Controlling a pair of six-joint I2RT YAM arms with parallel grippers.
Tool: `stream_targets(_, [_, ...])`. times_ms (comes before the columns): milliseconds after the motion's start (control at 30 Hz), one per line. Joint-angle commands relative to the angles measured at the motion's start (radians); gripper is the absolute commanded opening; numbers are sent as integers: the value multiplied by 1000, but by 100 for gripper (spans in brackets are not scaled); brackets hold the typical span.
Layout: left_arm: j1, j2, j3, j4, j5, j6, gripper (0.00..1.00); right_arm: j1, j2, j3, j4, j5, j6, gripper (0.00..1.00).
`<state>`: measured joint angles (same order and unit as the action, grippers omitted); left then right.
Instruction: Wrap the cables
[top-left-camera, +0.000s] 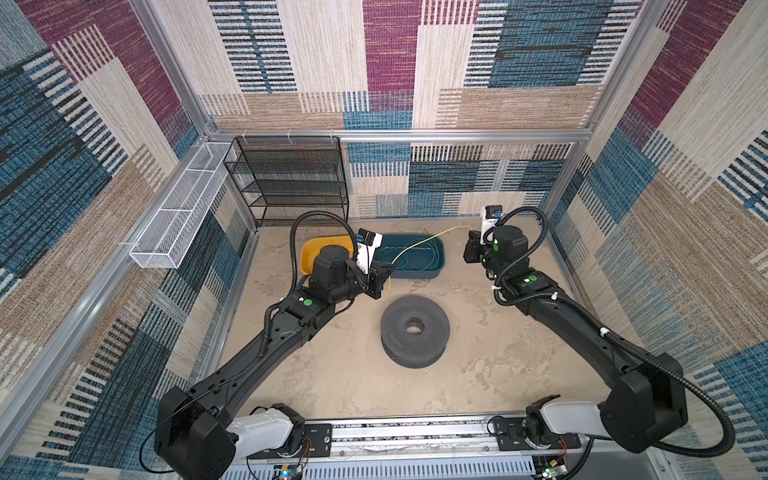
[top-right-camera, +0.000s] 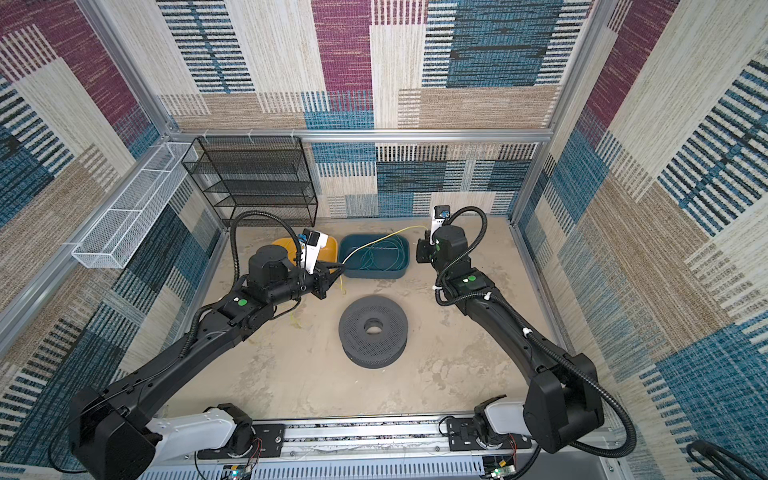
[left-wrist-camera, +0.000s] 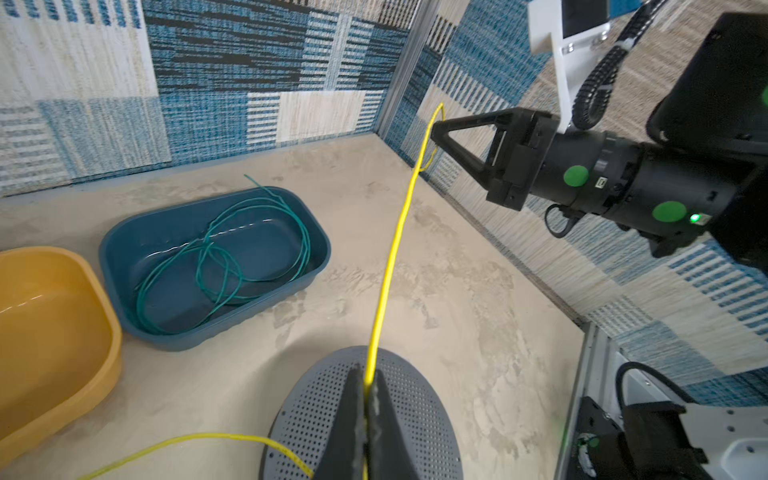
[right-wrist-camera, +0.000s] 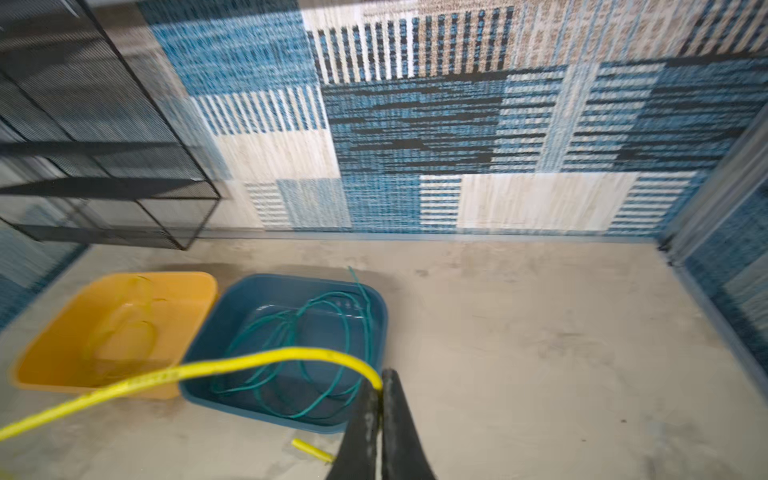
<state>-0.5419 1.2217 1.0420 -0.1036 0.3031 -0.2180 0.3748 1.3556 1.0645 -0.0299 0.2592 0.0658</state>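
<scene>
A thin yellow cable (top-left-camera: 428, 242) (top-right-camera: 382, 241) is stretched in the air over the blue bin (top-left-camera: 440, 268), between both grippers. My left gripper (top-left-camera: 388, 270) (left-wrist-camera: 368, 382) is shut on it above the grey perforated spool (top-left-camera: 415, 328) (left-wrist-camera: 415, 415); the slack drops to the floor beside the spool. My right gripper (top-left-camera: 470, 232) (right-wrist-camera: 380, 384) is shut on the cable (right-wrist-camera: 249, 359) near its end, whose short tip (right-wrist-camera: 311, 451) sticks out past the fingers. A teal-green cable (left-wrist-camera: 224, 257) (right-wrist-camera: 316, 332) lies in loose loops inside the blue bin.
A yellow bin (top-left-camera: 307, 249) stands left of the blue bin, partly under the left arm. A black mesh shelf (top-left-camera: 291, 178) stands at the back left. A white wire basket (top-left-camera: 178, 216) hangs on the left wall. The arms' base rail (top-left-camera: 415, 434) runs along the front.
</scene>
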Motion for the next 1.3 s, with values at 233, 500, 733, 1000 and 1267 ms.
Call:
stream_targets(233, [4,35,150,-383,-242,178,0,26,31,-92,277,391,-394,14])
stream_targets(500, [4,45,152,-240,-199,109,0,32,-57,-50,69,67,-134,57])
stream_targets(733, [14,79,169,-97,-239,42,0,32,-145,-31,-85,-153,39,76])
stream_targets(1000, [26,93,165,44,-116,2,0,18,-232,-89,-34,-282,484,83])
stream_targets(1267, [25,30,9,254,14,27,0,-61,-158,-271,516,-624,1159,96])
